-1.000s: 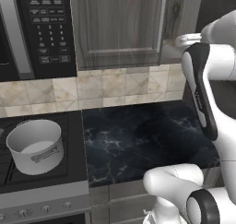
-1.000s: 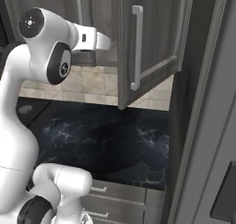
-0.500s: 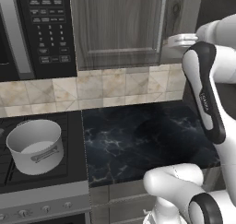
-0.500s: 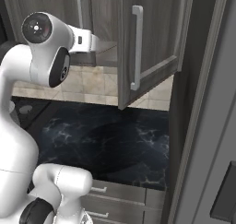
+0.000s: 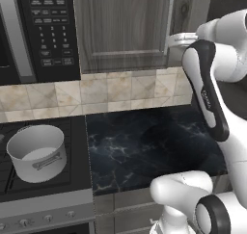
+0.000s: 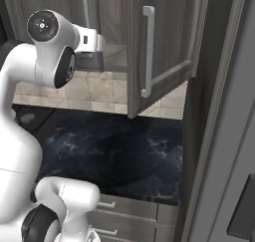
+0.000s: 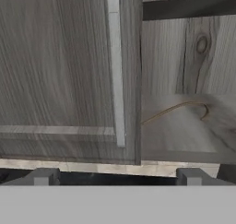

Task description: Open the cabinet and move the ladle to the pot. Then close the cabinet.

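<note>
Tool point(image 7: 117, 174) is raised at the cabinet point(image 5: 123, 28) opening, level with the bottom shelf; fingertips point(image 7: 42, 176) sit wide apart at the bottom of the hand view, with nothing between them. Directly ahead is the edge of the closed left door point(image 7: 60, 71) with its silver bar handle point(image 7: 115, 66). To the right of that edge the interior is exposed, and the ladle point(image 7: 177, 110) lies on the shelf there, thin brown handle slanting up to a curved hook at its far end. Right door point(image 6: 159, 42) stands swung out over the dark marble desk point(image 5: 149, 146). Pot point(image 5: 37, 152) sits on the stove point(image 5: 12, 180) at left, well apart from the cabinet, below the microwave point(image 5: 41, 31).
</note>
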